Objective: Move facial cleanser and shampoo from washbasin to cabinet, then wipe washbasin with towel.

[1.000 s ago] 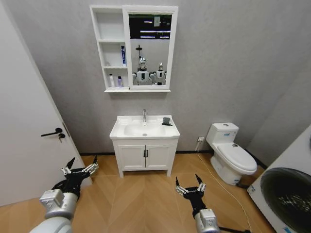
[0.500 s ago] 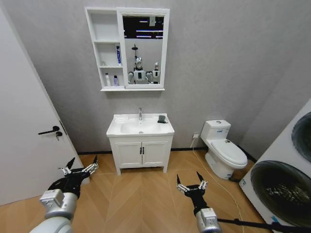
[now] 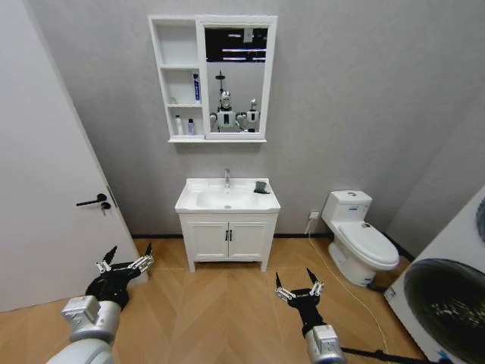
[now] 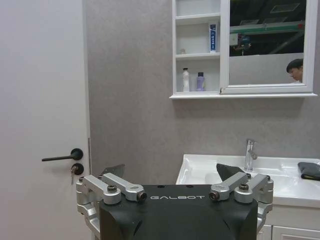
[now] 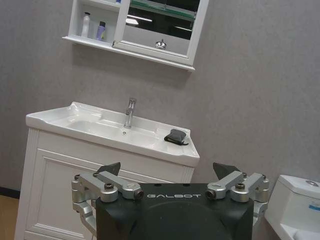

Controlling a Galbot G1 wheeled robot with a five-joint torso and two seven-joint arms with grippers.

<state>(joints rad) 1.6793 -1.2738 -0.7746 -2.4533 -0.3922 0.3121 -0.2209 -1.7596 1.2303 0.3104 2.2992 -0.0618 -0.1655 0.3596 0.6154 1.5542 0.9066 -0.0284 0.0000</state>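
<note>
From where I sit, my left gripper (image 3: pixel 125 262) hangs low at about 8 o'clock of the head view, jaws spread and empty, parked over the wooden floor (image 3: pixel 220 303) near the white door (image 3: pixel 53 189). Up at 11 o'clock the cabinet (image 3: pixel 179 76) carries a blue-and-white tube (image 3: pixel 196 86) on its middle shelf and two small bottles (image 3: pixel 183 126) on the bottom one, so I judge the cleanser and shampoo are already stowed. At the centre sits the washbasin (image 3: pixel 227 200), and the dark towel (image 3: pixel 261 187) lies on its rim just beside the tap (image 3: pixel 226 178), on the 3 o'clock side. My right gripper (image 3: pixel 297 288) waits at 5 o'clock, jaws likewise spread and holding nothing.

I am well apart from the basin, so the risks are in the approach. Driving in crooked could clip the vanity doors (image 3: pixel 227 240) with either arm, or leave the towel beyond reach. The cloth is small and limp; a shallow pinch could catch only a fold and drop it into the bowl. Reaching high, I could knock the tap. The toilet (image 3: pixel 362 241) crowds my right side.
</note>
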